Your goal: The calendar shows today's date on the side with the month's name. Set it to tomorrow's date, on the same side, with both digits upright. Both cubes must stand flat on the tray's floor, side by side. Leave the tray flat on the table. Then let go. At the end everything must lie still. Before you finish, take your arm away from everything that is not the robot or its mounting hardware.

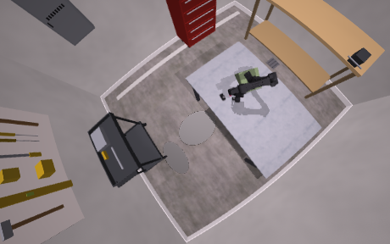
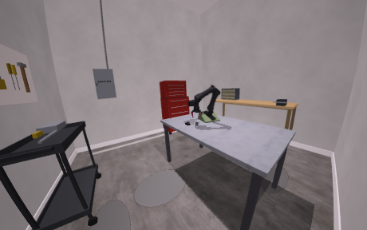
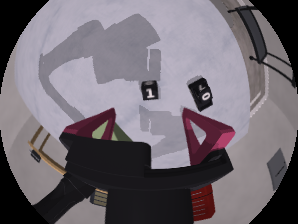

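- The gripper hangs above the desk with its two magenta-tipped fingers spread wide and nothing between them; I judge it is lining up over the pieces below before reaching for one.
- In the wrist view two dark calendar pieces show, both resting on the desk and apart from each other: a cube with a white "1" facing up, near the centre, and a second dark piece at about 3 o'clock from it, bearing a white "0" and another white mark.
- Whether that second piece is a lone cube or the tray with a cube in it cannot be told; the month's name is not legible.
- The cube sits just ahead of the gap between the fingers, which suits a straight drop onto it.
- From the top view the arm reaches from its green base towards 8 o'clock, and only one small dark piece is separable there.
- Count: one arm, one gripper, two fingers, three white marks showing.
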`<state>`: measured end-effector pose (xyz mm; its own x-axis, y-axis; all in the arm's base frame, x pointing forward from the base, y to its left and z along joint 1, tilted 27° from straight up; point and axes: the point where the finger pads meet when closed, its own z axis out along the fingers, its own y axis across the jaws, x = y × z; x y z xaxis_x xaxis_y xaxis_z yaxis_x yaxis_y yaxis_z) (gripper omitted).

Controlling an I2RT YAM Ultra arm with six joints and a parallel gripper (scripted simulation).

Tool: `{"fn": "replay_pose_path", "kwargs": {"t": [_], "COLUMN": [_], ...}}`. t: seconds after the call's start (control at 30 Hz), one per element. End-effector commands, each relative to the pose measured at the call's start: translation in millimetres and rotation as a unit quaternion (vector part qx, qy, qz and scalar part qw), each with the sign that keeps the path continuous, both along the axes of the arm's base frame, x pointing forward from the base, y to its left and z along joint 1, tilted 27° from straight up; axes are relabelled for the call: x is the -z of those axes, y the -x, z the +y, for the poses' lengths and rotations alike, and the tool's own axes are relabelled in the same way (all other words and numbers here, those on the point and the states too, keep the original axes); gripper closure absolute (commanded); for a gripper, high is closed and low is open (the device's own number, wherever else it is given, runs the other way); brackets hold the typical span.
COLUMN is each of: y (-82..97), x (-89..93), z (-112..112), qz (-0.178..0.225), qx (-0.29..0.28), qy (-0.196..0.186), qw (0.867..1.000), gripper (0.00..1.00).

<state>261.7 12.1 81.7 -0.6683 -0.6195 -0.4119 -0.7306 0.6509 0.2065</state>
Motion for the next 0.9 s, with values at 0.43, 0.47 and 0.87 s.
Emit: {"fn": "replay_pose_path", "kwargs": {"t": [0.43,0.47,0.87], "y": [-2.4,-2.4,-2.4], "x": [-1.5,-1.5,-1.5], "z": [-1.1,-1.1,-1.1], "qz": [-0.032,-0.032,-0.032], "qx": [-0.053,-0.053,-0.053], "qy": [0.010,0.010,0.010], "qw": [0.998,0.998,0.998], "gripper": [0.55,0.55,0.55]}}
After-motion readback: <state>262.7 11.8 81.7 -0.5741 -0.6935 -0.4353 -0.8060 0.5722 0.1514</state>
